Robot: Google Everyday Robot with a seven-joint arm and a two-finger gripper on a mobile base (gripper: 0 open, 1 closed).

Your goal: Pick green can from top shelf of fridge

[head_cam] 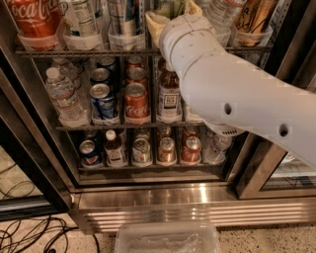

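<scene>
The fridge point(197, 200) stands open in front of me, with a shiny ribbed steel base. Its top shelf point(98, 51) is a dark wire rack with clear plastic front cups. The green can point(170, 7) stands on that shelf at the top centre and only a pale green sliver of it shows. My gripper point(174, 13) has reached in at shelf height and sits around the can, its tan parts on either side of it. My white arm point(237, 99) crosses from the right and hides the can's lower part.
On the top shelf are a red Coca-Cola container point(32, 17), a silver can point(123, 17) and a tan-orange can point(254, 15). Lower racks hold water bottles point(61, 94) and cola cans point(136, 101). A clear plastic bin point(168, 239) and cables point(29, 232) lie on the floor.
</scene>
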